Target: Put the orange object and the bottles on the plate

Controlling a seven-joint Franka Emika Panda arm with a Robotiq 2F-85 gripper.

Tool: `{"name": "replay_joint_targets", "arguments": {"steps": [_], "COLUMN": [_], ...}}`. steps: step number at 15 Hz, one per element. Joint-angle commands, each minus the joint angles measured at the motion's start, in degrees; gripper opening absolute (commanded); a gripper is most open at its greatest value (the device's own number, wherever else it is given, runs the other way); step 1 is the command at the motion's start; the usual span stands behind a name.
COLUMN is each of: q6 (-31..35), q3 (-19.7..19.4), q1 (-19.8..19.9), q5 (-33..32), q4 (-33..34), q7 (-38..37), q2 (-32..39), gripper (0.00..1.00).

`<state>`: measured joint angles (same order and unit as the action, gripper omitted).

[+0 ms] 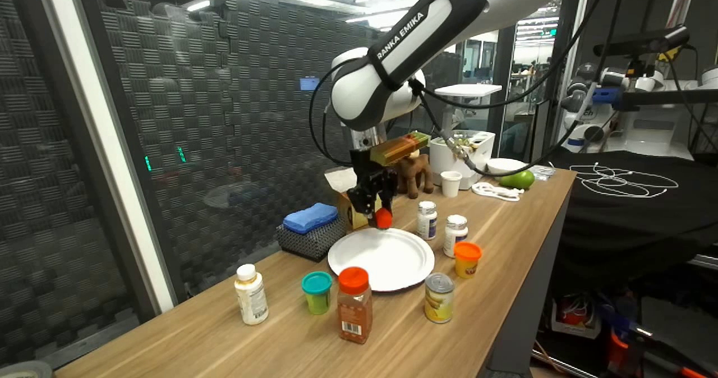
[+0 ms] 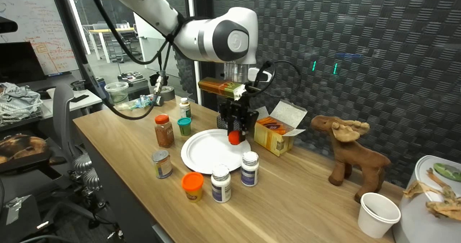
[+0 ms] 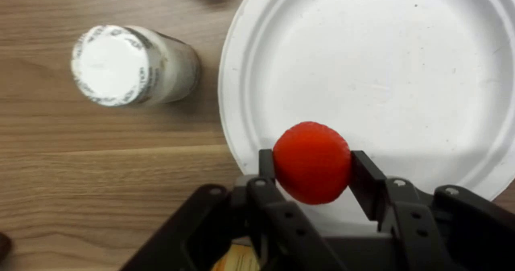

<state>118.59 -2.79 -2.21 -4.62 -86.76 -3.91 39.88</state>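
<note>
Low in the wrist view, a black gripper point(image 3: 311, 164) clamps a round orange-red object point(image 3: 312, 162). Release onto the round white plate point(image 3: 374, 74) seems intended.

The table point(image 1: 213, 347) carries bottles point(image 1: 427, 221), tubs point(image 1: 466, 260) — and a plate point(image 1: 384, 259).

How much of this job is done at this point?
Done: the red-orange ball is gripped, off the table.
In hand: the gripper holds it over the plate, not yet released.
Left: the release, and likely a blue-labelled white bottle, its twin, a white-capped bottle and a red-capped bottle, all standing off the plate.
</note>
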Motion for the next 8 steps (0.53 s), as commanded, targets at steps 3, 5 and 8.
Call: {"name": "replay_joint_targets", "arguments": {"steps": [3,5,8], "q6": [5.55,6.80,6.75], "q3": [-0.02,-0.14,0.15], "q1": [-2.91,-3.55,-3.48], "q5": [-2.18,-2.55,-2.07], "q4": [-3.82,-3.42,-3.37], "q7": [-3.04,-3.82,-3.61], "q2": [-1.04,-0.77,-0.90], "gripper": [0.25,0.25,0.25]}}
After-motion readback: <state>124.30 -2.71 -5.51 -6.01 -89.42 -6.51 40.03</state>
